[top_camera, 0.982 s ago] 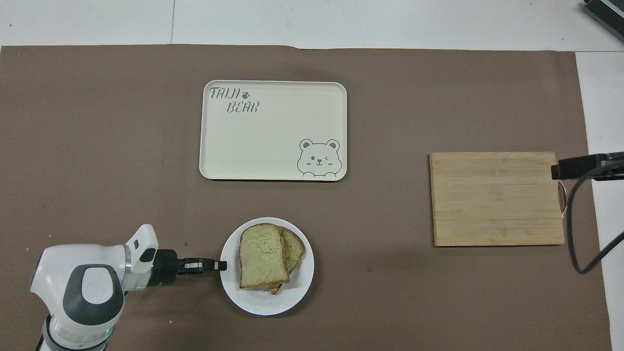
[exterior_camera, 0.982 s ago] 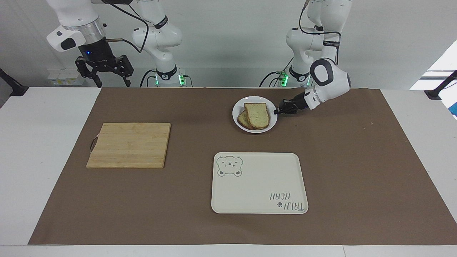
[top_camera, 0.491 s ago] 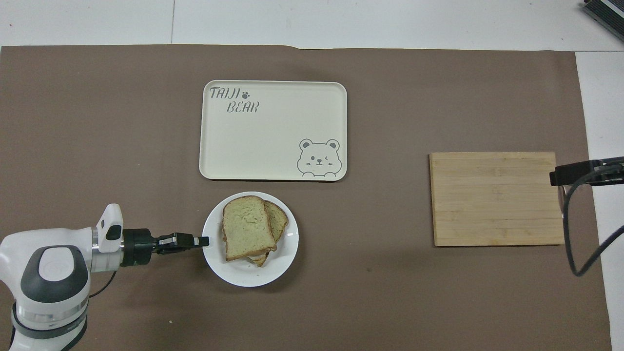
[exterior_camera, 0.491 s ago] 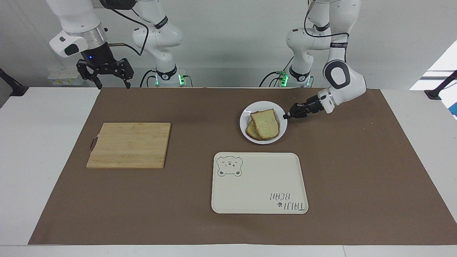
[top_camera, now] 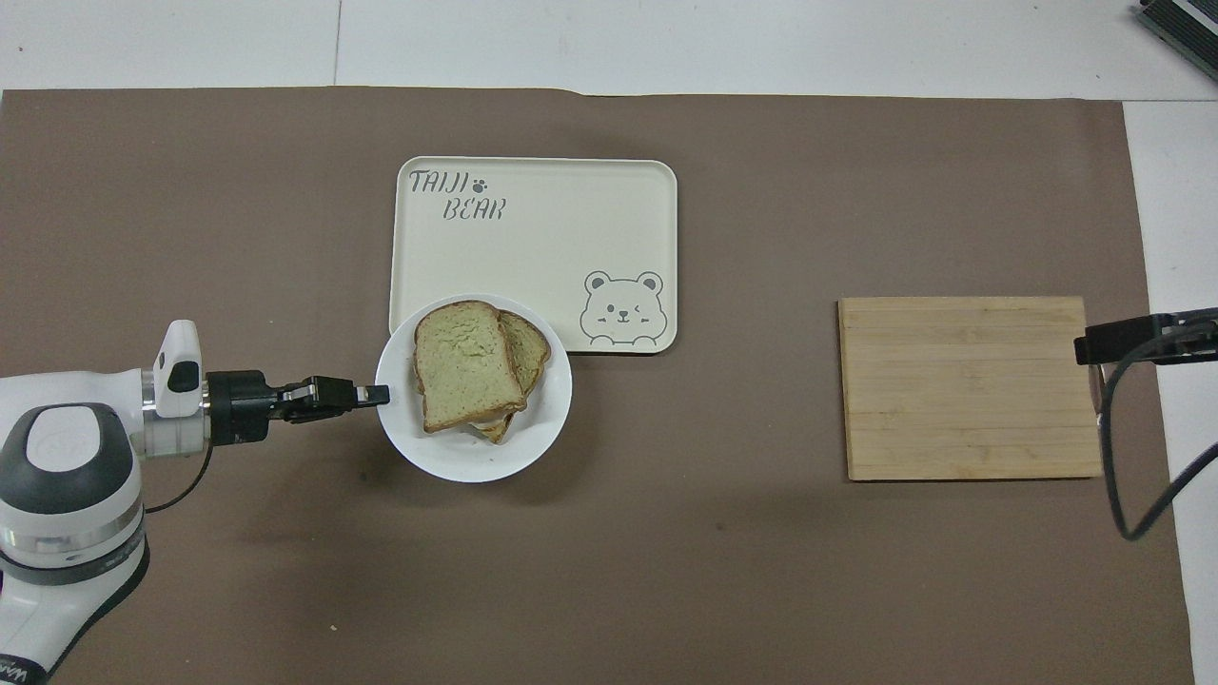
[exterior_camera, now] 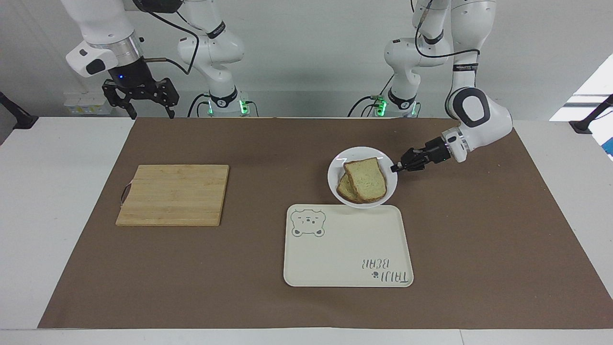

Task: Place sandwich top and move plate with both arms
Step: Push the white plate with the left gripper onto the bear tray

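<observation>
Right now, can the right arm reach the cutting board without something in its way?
Probably yes. The right end effector hangs open above the table edge near the cutting board, whose top is bare, with nothing between them.

i have two cameras on this table. the facing one sits high across from the robots and looks back at them, far enough out that both arm bases, the wall and the whole brown mat (exterior_camera: 479, 230) fit in. the overhead one hangs above the robots' own end and looks forward and steeply down, closer in, so the mat runs out of the frame at the bottom. both share the mat with the tray (exterior_camera: 348, 246) (top_camera: 533, 254), the cutting board (exterior_camera: 174, 194) (top_camera: 971, 387) and the plate (exterior_camera: 335, 179) (top_camera: 447, 457), turned half a turn between them
</observation>
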Controlling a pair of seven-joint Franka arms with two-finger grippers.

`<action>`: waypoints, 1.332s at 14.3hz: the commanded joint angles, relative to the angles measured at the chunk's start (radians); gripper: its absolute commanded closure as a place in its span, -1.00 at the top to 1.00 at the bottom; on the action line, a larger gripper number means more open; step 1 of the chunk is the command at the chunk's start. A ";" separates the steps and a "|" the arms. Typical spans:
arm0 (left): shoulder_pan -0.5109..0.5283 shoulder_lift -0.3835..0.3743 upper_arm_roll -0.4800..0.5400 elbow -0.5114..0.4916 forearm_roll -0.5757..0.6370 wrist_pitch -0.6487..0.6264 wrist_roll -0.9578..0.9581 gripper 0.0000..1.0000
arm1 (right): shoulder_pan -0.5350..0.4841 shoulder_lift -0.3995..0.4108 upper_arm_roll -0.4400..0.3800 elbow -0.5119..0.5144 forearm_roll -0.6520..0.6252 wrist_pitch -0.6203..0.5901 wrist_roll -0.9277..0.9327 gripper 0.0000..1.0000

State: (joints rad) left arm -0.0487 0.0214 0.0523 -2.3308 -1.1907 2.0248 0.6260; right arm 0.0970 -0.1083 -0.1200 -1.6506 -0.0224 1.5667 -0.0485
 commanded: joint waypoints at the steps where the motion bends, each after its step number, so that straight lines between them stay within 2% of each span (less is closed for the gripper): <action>1: -0.003 0.084 -0.002 0.120 -0.023 0.014 0.029 -1.00 | -0.014 -0.013 0.008 -0.009 0.002 -0.007 -0.025 1.00; 5: -0.080 0.170 -0.014 0.244 -0.012 0.196 -0.002 -1.00 | -0.014 -0.013 0.008 -0.009 0.002 -0.007 -0.025 1.00; 8: -0.140 0.228 -0.014 0.318 -0.004 0.277 -0.053 -1.00 | -0.014 -0.013 0.008 -0.008 0.002 -0.007 -0.025 1.00; 11: -0.180 0.322 -0.025 0.436 0.119 0.316 -0.211 -1.00 | -0.014 -0.013 0.008 -0.009 0.002 -0.007 -0.025 1.00; 13: -0.181 0.379 -0.051 0.504 0.138 0.344 -0.242 -1.00 | -0.014 -0.013 0.008 -0.008 0.002 -0.007 -0.025 1.00; 17: -0.215 0.388 -0.051 0.496 0.148 0.376 -0.244 -1.00 | -0.014 -0.013 0.008 -0.008 0.002 -0.007 -0.025 1.00; 19: -0.220 0.377 -0.051 0.464 0.148 0.350 -0.244 -1.00 | -0.014 -0.013 0.008 -0.008 0.002 -0.007 -0.025 1.00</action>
State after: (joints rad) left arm -0.2480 0.4018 -0.0083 -1.8497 -1.0649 2.3748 0.4055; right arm 0.0970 -0.1083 -0.1195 -1.6506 -0.0224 1.5667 -0.0485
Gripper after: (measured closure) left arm 0.952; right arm 0.000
